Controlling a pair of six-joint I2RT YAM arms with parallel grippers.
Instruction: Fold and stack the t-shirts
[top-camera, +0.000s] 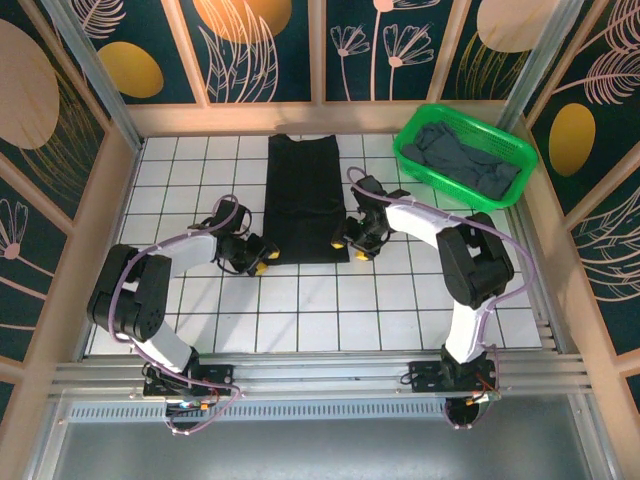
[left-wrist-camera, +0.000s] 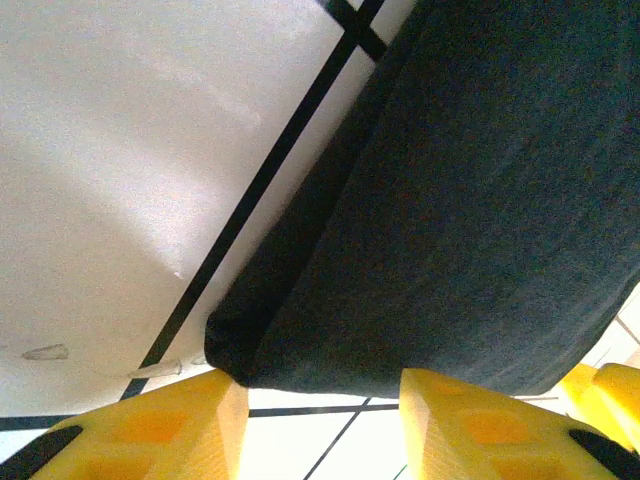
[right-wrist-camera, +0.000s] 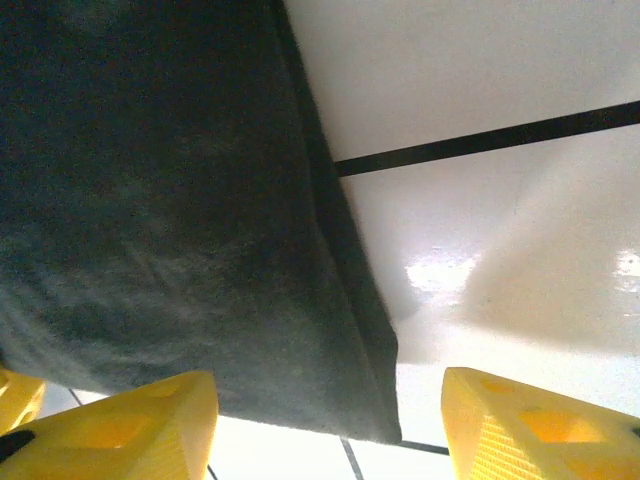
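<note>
the white tiled table (top-camera: 300, 320) carries the black t-shirt (top-camera: 303, 198), folded into a long strip at mid-table; the green basket (top-camera: 405, 152) at far right holds the grey t-shirt (top-camera: 465, 158); the left gripper (top-camera: 256, 258) and right gripper (top-camera: 351, 246), both part open, sit at the black shirt's near corners

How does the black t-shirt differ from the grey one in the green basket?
The black t-shirt lies flat as a long narrow strip on the table; the grey t-shirt sits crumpled in the green basket. The black t-shirt is darker than the grey t-shirt. Both are dark cloth.
</note>
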